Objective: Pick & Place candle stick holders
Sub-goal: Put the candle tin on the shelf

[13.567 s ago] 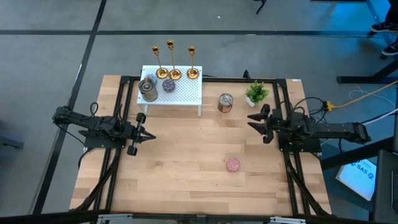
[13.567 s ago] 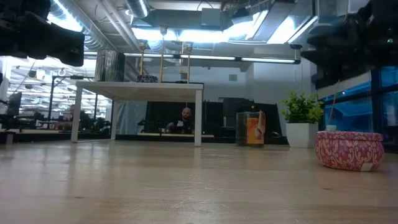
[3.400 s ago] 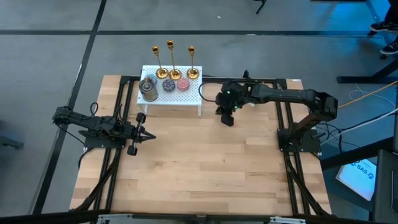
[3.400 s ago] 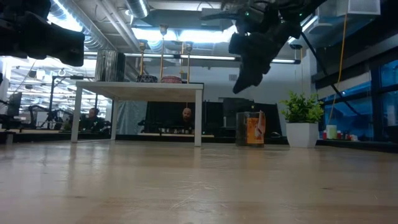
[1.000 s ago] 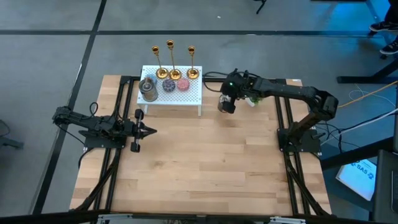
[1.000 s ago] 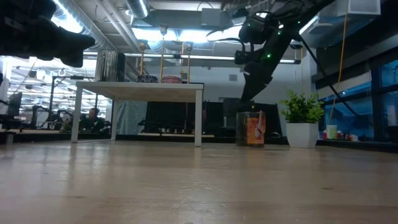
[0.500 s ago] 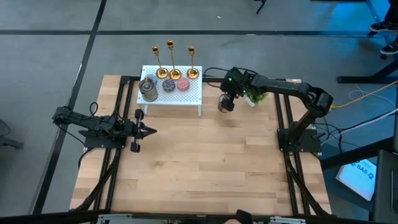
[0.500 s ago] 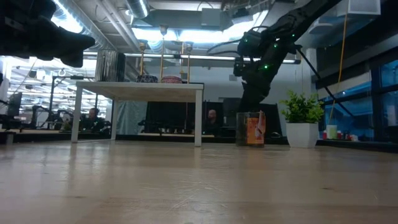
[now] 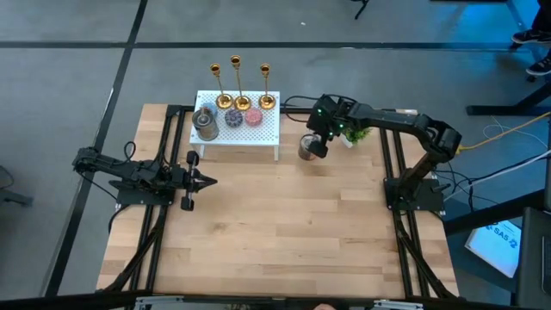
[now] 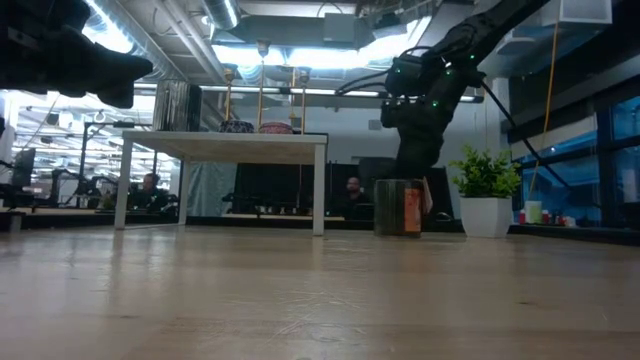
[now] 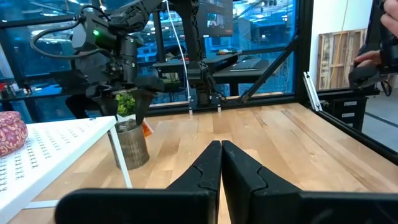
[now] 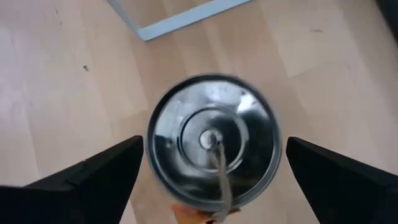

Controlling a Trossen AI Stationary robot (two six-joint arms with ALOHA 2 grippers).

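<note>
On the wooden table (image 9: 284, 232), a white perforated stand (image 9: 258, 131) sits at about eleven o'clock. The three gold candle stick holders (image 9: 235, 84) line its far edge. At one o'clock the right gripper (image 12: 211, 171) hangs directly above a silver tin (image 12: 212, 140), jaws spread wide on either side of it, not touching. At nine o'clock the left gripper (image 11: 220, 163) waits, fingers pressed together and empty.

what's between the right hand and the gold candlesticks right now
The open right hand straddles a silver tin on the table, beside the white shelf. The three candlesticks stand at the shelf's far edge; the pink tin sits nearer.
</note>
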